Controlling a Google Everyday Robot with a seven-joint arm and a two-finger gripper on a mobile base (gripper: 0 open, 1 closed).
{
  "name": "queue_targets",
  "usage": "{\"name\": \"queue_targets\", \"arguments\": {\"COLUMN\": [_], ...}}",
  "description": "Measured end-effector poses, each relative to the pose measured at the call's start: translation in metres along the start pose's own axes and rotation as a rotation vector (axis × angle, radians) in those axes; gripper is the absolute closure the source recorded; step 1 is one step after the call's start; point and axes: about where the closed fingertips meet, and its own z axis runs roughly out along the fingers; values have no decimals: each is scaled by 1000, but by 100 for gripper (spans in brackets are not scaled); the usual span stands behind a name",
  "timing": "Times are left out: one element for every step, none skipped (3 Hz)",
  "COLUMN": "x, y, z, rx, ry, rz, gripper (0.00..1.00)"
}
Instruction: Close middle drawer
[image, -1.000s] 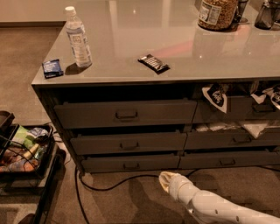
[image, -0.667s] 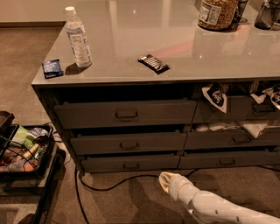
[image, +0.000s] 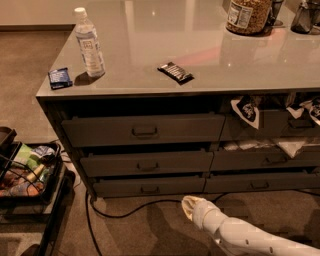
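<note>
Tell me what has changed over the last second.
Nothing visibly changed. The gripper is low in front of the bottom drawer, where it was. The middle drawer sits as before, and the water bottle and snack bar have not moved.

Middle drawer (image: 110, 164), dark grey, ajar — claw (image: 190, 206) below

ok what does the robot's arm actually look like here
The arm is a smooth off-white tube in rounded segments, with small dark dots along its shell. The gripper, low in front of the bottom drawer, is a paler cream, rounded end.
</note>
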Motion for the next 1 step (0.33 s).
{"name": "queue_targets", "arguments": {"x": [0], "y": [0], "z": [0], "rx": [0], "ry": [0], "rz": [0], "gripper": [11]}}
